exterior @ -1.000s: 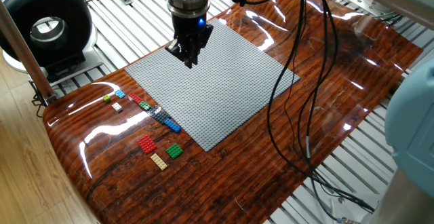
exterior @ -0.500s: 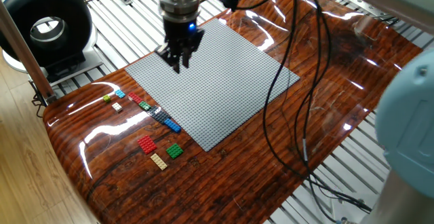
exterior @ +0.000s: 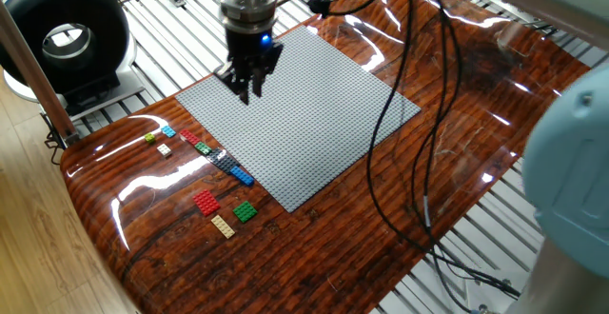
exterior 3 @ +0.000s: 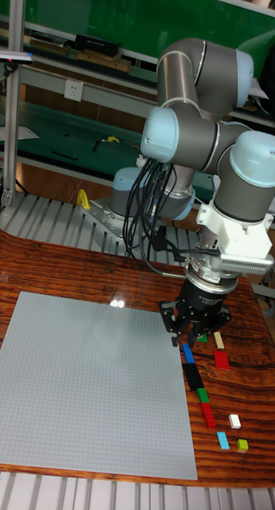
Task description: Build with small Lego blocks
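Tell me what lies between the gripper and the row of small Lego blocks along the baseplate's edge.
In the fixed view, only bare grey baseplate lies between the gripper and the row of blocks; no brick stands there.

The gripper (exterior: 246,89) points straight down, its fingers slightly parted.

Gripper (exterior: 246,88) above grey baseplate (exterior: 314,124); small Lego blocks (exterior: 217,162) alongside

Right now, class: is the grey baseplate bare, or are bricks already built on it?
Bare. The baseplate shows only studs; the small Lego blocks lie beside it on the table.
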`<state>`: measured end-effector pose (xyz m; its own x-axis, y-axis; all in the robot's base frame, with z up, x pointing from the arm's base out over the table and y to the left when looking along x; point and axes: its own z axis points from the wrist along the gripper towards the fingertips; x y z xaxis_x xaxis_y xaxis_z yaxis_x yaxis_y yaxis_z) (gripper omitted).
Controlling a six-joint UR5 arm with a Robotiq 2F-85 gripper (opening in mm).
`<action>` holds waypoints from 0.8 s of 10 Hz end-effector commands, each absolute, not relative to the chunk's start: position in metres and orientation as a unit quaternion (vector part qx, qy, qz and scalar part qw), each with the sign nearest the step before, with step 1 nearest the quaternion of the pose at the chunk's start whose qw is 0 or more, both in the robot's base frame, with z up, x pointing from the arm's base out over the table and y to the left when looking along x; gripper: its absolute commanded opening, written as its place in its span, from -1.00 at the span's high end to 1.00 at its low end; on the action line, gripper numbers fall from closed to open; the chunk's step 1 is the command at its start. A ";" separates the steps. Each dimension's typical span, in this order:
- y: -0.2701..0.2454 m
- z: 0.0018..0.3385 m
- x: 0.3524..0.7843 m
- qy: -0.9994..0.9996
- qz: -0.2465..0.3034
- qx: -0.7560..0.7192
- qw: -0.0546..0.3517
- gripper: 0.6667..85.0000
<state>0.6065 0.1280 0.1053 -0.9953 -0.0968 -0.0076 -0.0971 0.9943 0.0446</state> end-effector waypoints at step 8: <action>0.162 0.074 0.639 0.998 0.052 -0.043 0.020 0.15</action>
